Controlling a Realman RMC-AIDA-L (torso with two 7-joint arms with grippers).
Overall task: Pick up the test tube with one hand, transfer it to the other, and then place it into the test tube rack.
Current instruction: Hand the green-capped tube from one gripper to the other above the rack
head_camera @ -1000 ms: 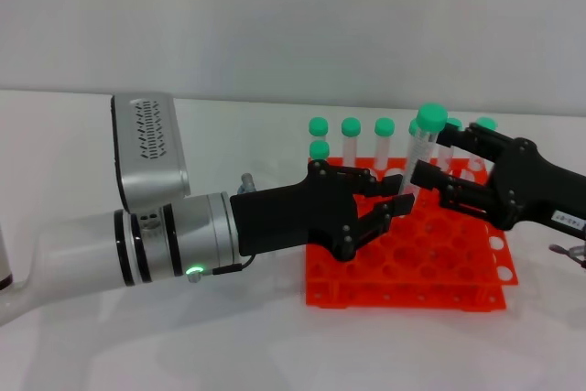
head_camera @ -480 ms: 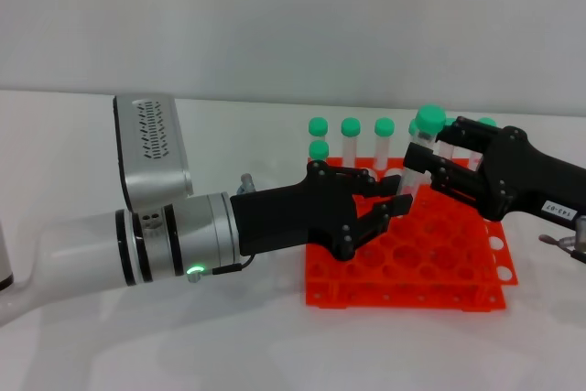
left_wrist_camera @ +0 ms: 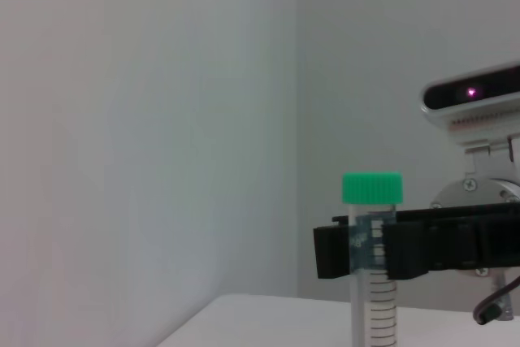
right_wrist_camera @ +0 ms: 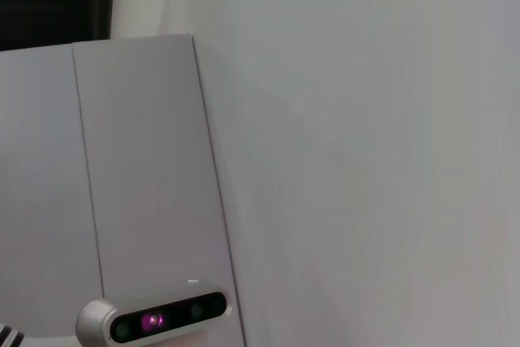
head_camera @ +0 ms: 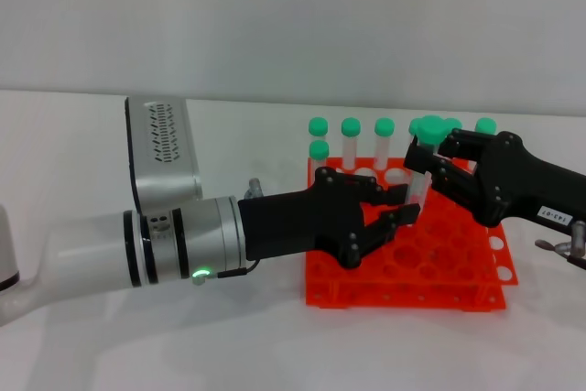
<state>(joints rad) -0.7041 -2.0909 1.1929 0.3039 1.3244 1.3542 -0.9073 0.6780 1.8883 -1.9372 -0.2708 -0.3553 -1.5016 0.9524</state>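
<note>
White counter: my right hand (head_camera: 428,160) is closing on the test tube (head_camera: 421,171) under its cap above the test tube rack (head_camera: 412,267); left hand (head_camera: 389,212) closed on it beneath. Light, slick plastic; I'd pinch mid-barrel.

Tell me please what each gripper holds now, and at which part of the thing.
The right gripper is still closing on the test tube near its top, just below the green cap. The left gripper is closed on the tube's lower part and holds it.

My left gripper (head_camera: 389,206) reaches in from the left on its thick white-and-grey arm, fingers closed on the test tube. My right gripper (head_camera: 427,160) comes in from the right, and its black fingers (left_wrist_camera: 406,245) are still closing.
</note>
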